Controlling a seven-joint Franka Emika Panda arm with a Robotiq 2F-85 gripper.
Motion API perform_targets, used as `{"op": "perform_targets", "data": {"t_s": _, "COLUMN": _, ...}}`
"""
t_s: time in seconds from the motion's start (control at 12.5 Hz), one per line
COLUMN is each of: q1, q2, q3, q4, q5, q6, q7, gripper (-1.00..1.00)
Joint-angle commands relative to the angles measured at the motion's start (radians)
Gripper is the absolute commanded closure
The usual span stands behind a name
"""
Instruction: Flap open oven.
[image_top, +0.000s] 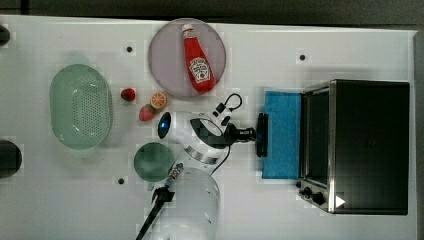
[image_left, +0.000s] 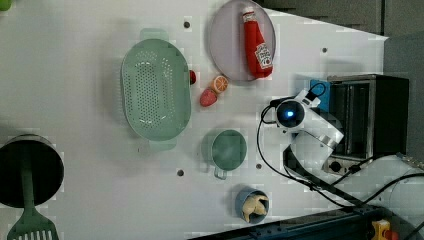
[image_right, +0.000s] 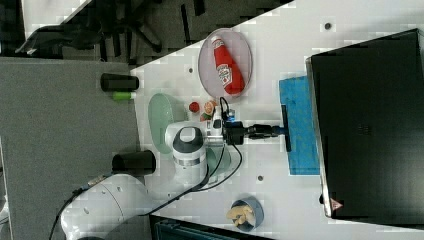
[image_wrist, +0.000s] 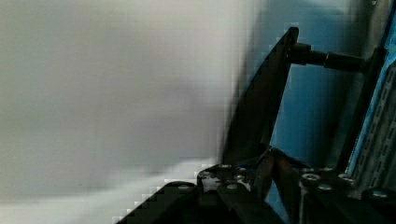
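Note:
The black oven (image_top: 370, 145) stands at the top view's right, and its blue-tinted glass door (image_top: 282, 135) is swung down, lying nearly flat over the table. My gripper (image_top: 256, 134) reaches from the top view's left and is shut on the black bar handle (image_top: 262, 135) at the door's free edge. In the right view the gripper (image_right: 278, 131) meets the handle (image_right: 286, 115) in the same way, with the oven (image_right: 370, 125) beyond. The wrist view has the handle bar (image_wrist: 261, 107) running between my fingers (image_wrist: 264, 172), against the blue glass (image_wrist: 313, 107).
A grey plate (image_top: 165, 65) holds a ketchup bottle (image_top: 197, 60). A green colander (image_top: 80, 106), a strawberry (image_top: 128, 94), an orange slice (image_top: 159, 100) and a green cup (image_top: 153, 161) lie behind my arm. A blue bowl (image_left: 251, 205) sits near the table edge.

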Motion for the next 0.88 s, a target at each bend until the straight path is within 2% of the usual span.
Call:
{"op": "perform_targets", "data": {"t_s": 0.08, "q1": 0.007, "q2": -0.001, "q3": -0.012, "q4": 0.039, "q5": 0.009, "q6": -0.014, "q7": 0.094, "gripper": 0.65}}
{"op": "perform_targets", "data": {"t_s": 0.32, "q1": 0.008, "q2": -0.034, "q3": -0.012, "q4": 0.049, "q5": 0.03, "q6": 0.038, "q7": 0.094, "gripper": 0.65}}
{"op": "perform_targets", "data": {"t_s": 0.48, "q1": 0.003, "q2": -0.103, "q3": -0.014, "q4": 0.049, "q5": 0.101, "q6": 0.065, "q7": 0.094, "gripper": 0.65}}
{"op": "perform_targets", "data": {"t_s": 0.72, "q1": -0.004, "q2": -0.244, "q3": -0.015, "q4": 0.049, "q5": 0.28, "q6": 0.067, "q7": 0.093, "gripper": 0.65}}
{"op": "perform_targets", "data": {"t_s": 0.88, "q1": -0.012, "q2": -0.342, "q3": -0.016, "q4": 0.048, "q5": 0.466, "q6": 0.054, "q7": 0.093, "gripper": 0.65}}
